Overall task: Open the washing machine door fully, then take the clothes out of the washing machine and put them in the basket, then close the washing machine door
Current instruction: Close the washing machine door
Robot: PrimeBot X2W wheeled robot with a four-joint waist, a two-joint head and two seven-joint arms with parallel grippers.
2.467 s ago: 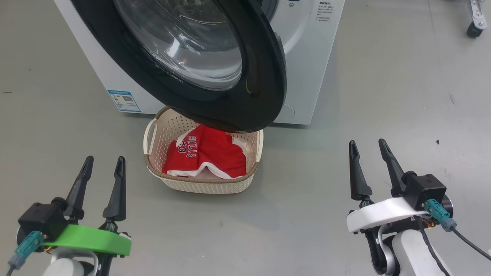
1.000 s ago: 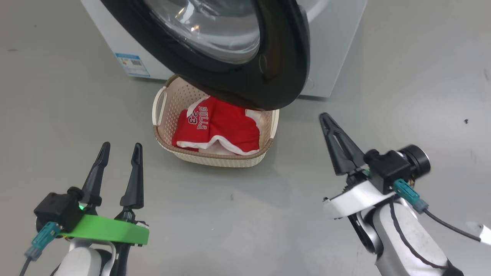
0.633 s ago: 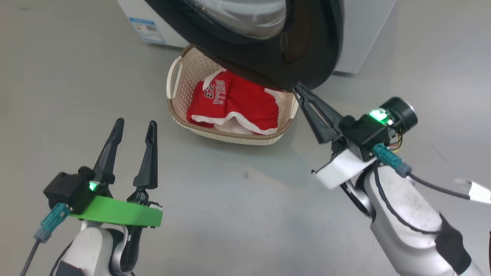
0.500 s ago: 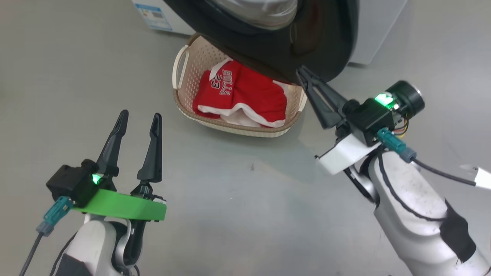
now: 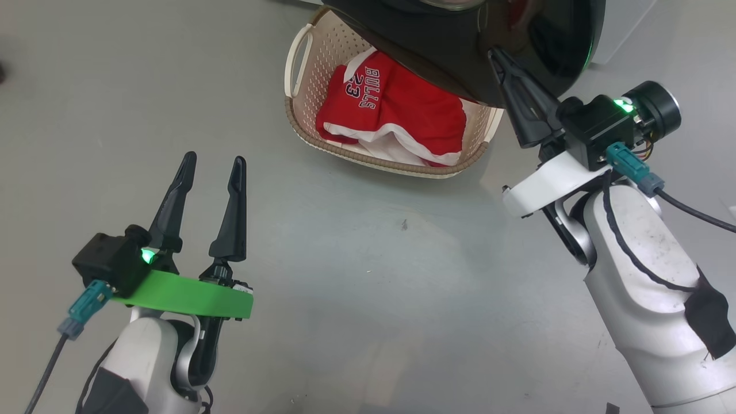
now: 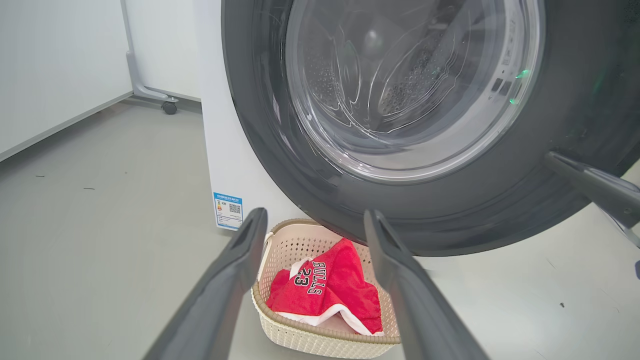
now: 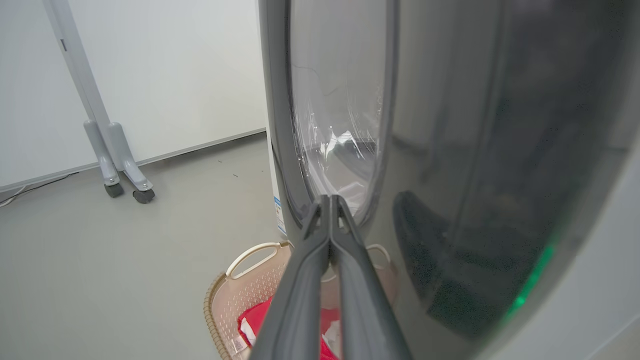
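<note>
The washing machine door stands open over the basket holding the clothes. Right gripper is closed tight, tips at the door's rim; left gripper stands wide, empty.

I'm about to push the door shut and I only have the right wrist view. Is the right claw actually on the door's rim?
Observer: In the left wrist view the right claw, shut, looks to touch the washing machine door low on its black rim.
Operator: Where's the left claw?
Observer: Head view: left claw open above the floor, apart from the basket.
Operator: Anything in the drum?
Observer: Through the door glass, left wrist view, the drum shows no fabric.
</note>
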